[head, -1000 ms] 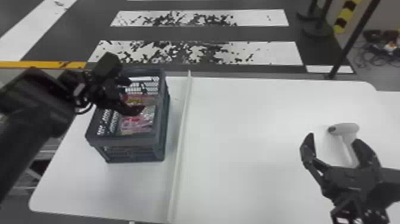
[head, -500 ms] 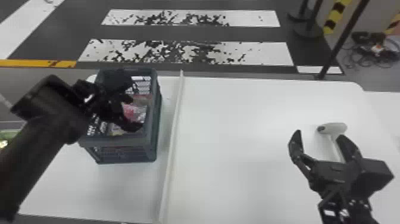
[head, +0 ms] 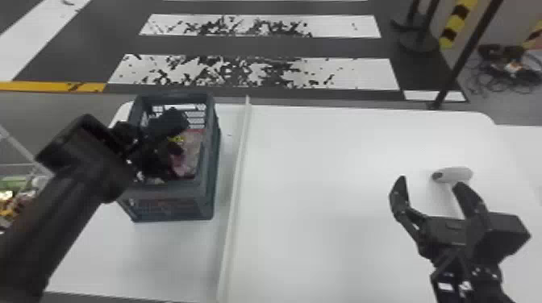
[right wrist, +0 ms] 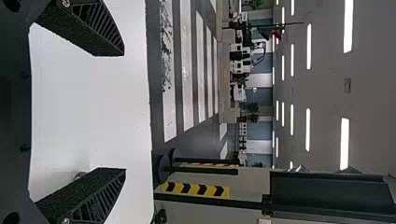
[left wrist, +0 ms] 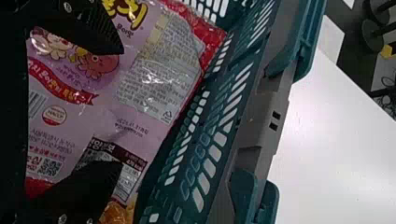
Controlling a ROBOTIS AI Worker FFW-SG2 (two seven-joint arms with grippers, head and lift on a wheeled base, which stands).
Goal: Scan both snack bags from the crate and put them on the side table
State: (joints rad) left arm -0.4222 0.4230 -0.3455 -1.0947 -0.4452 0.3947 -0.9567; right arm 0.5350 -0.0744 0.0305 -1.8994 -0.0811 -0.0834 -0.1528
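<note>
In the head view, a glossy bag point(left wrist: 156, 81) is seen inside the crate point(head: 169, 190) at nine o'clock, beneath the left gripper point(left wrist: 122, 106), fingers spread — likely light, limp, slippery, best pinched mid-body — with the right gripper point(head: 430, 181) spread toward four.

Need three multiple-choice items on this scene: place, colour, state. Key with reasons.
1. Where is the crate? A) Right of the divider strip B) Left of it C) On the floor
2. Main colour of the snack bag at the left claw? A) Pink B) Green C) Black
3. State of the right claw? A) Shut B) Holding a bag C) Open

1 B: head view shows it left of the strip.
2 A: left wrist view shows pink film.
3 C: right wrist view shows its fingers apart.
</note>
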